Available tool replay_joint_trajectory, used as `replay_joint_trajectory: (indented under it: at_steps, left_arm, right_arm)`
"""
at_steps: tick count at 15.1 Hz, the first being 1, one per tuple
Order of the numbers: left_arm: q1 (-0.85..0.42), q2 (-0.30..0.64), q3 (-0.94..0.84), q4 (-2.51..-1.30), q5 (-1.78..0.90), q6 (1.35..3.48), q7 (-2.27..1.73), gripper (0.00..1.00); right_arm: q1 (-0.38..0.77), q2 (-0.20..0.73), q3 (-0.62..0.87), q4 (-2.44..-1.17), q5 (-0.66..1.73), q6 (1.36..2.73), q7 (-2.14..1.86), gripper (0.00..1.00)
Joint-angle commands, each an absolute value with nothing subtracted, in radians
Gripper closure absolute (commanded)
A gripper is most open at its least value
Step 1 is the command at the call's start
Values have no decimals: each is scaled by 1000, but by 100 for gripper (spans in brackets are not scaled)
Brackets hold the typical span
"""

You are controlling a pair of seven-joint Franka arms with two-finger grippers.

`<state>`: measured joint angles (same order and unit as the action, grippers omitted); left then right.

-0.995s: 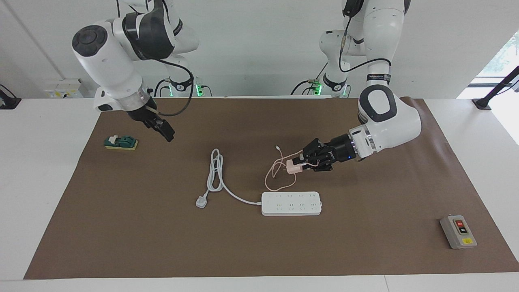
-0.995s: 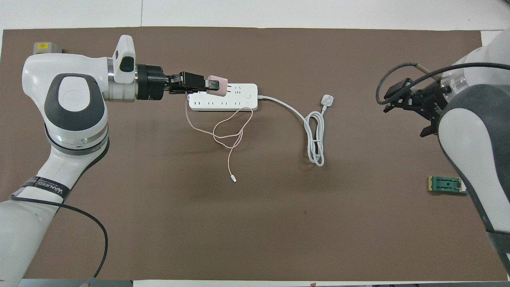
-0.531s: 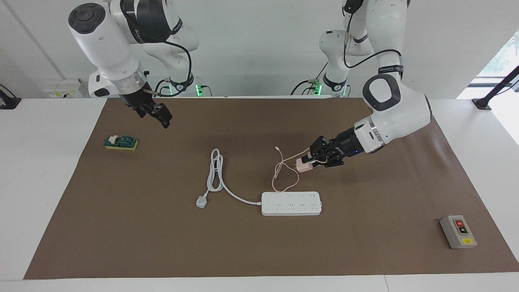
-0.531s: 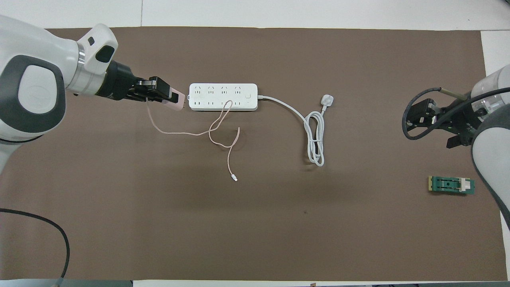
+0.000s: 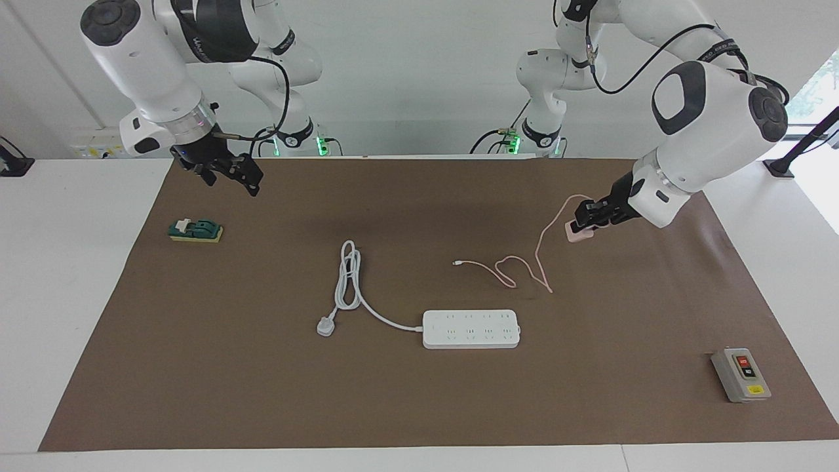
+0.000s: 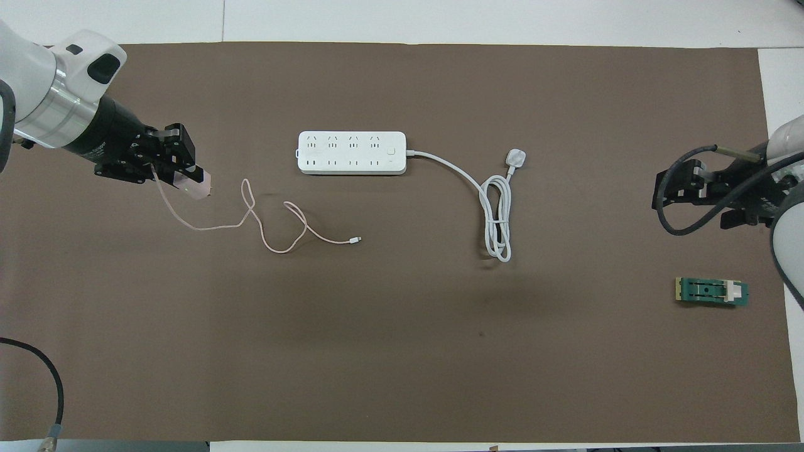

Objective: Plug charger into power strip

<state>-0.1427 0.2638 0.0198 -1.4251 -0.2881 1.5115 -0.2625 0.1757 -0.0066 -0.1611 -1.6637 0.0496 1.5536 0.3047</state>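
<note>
The pale pink charger hangs in the air with my left gripper shut on it, over the brown mat toward the left arm's end of the table and apart from the power strip. Its thin pink cable trails down and lies in loose loops on the mat. The white power strip lies flat mid-table, sockets up. My right gripper waits open and holds nothing, over the mat near the right arm's end.
The strip's thick white cord coils beside it and ends in a white three-pin plug. A grey switch box sits at the mat's corner by the left arm's end. A green block lies under the right arm.
My left gripper has carried the charger away from above the power strip toward the left arm's end, dragging the cable along. The right arm has drawn back toward its own end.
</note>
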Motion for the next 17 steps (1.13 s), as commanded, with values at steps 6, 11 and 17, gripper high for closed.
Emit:
replay_joint_trajectory:
  at_steps: [6, 11, 17]
  left_arm:
    - [-156, 265, 26, -1371, -202, 1433, -422, 100]
    - [-153, 250, 25, -1371, -198, 1433, -463, 100]
    - [-120, 205, 29, -1370, -160, 1442, -547, 100]
  right_arm:
    - [166, -23, -150, -1637, 14, 1529, 245, 0]
    - [155, -35, -152, -1638, 15, 1508, 242, 0]
    - [118, -34, -189, -1605, 18, 1462, 152, 0]
